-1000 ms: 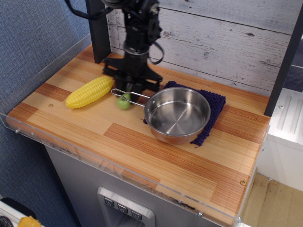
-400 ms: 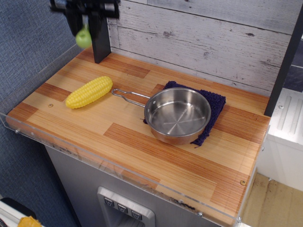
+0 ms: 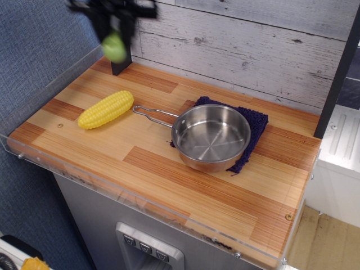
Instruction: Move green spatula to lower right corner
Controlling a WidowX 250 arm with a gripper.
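My gripper (image 3: 114, 22) is high at the top left of the view, motion-blurred, above the table's back left corner. It is shut on the green spatula (image 3: 115, 47), whose lime-green handle end hangs below the fingers; the grey blade is hidden in the gripper. The lower right corner (image 3: 284, 222) of the striped wooden tabletop lies at the front right, with a small brass screw and a clear acrylic rim, far from the gripper.
A yellow corn cob (image 3: 106, 109) lies at the left of the table. A steel pan (image 3: 211, 136) with a thin wire handle sits on a dark blue cloth (image 3: 256, 125) mid-table. A black post (image 3: 120, 53) stands at the back left.
The gripper lifted the green spatula from the table beside the pan handle up to the top left, then shifted slightly right and down in the last half second.
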